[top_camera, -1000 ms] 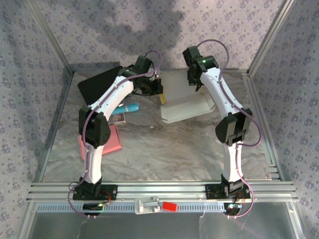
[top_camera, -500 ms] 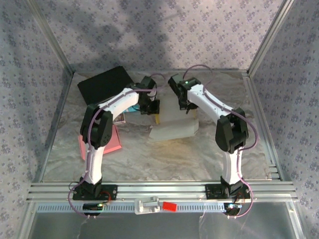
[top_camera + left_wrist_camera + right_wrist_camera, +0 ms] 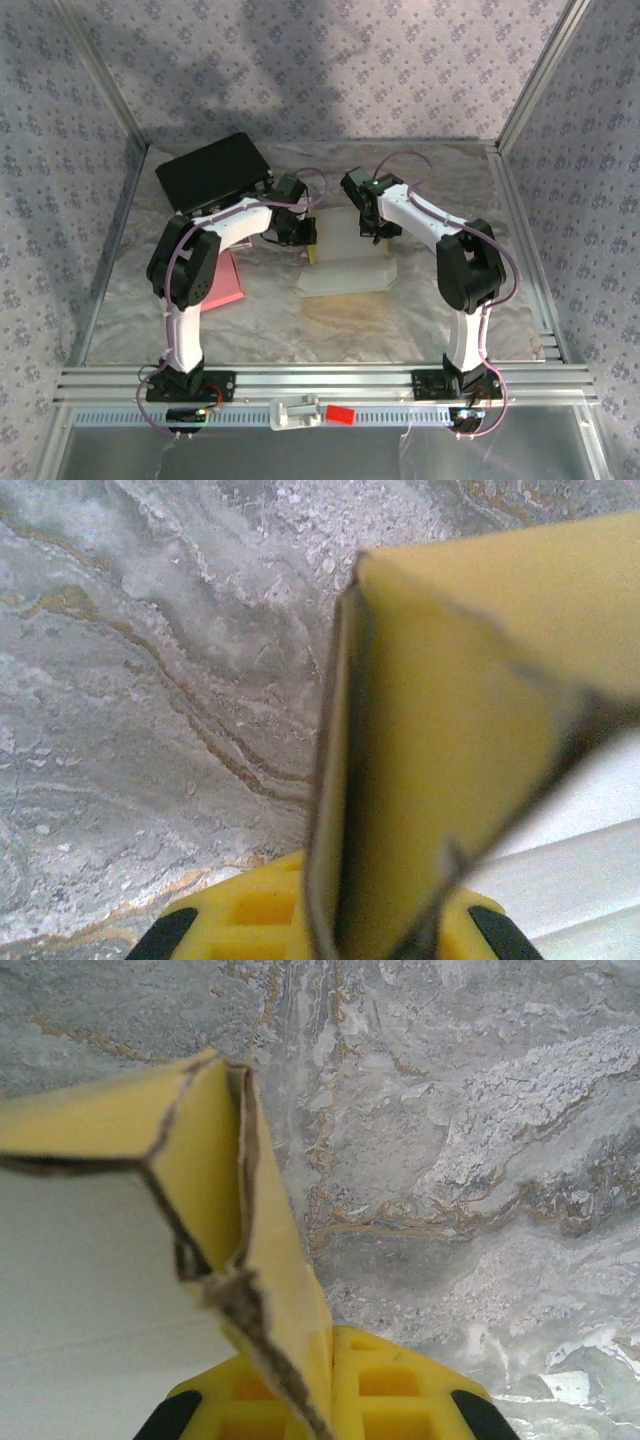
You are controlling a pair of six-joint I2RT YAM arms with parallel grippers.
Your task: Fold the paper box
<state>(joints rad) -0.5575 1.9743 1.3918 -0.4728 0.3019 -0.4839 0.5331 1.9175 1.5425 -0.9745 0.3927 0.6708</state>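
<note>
The paper box (image 3: 348, 258), white inside and yellow outside, lies partly folded on the marbled table between the two arms. My left gripper (image 3: 308, 237) is shut on the box's left side flap (image 3: 430, 770), which stands upright with its yellow face toward the camera. My right gripper (image 3: 382, 235) is shut on the right side flap (image 3: 262, 1250), also raised, with a torn brown edge and the white panel (image 3: 90, 1290) beside it. The yellow gripper pads (image 3: 400, 1390) press against the card.
A black case (image 3: 212, 170) lies at the back left. A pink sheet (image 3: 222, 282) sits by the left arm's elbow. Metal frame rails (image 3: 320, 382) run along the near edge, with patterned walls around the table.
Both grippers have drawn the box toward the near side and lower. The arms folded back at the elbows. The flaps now stand up more on each side.
</note>
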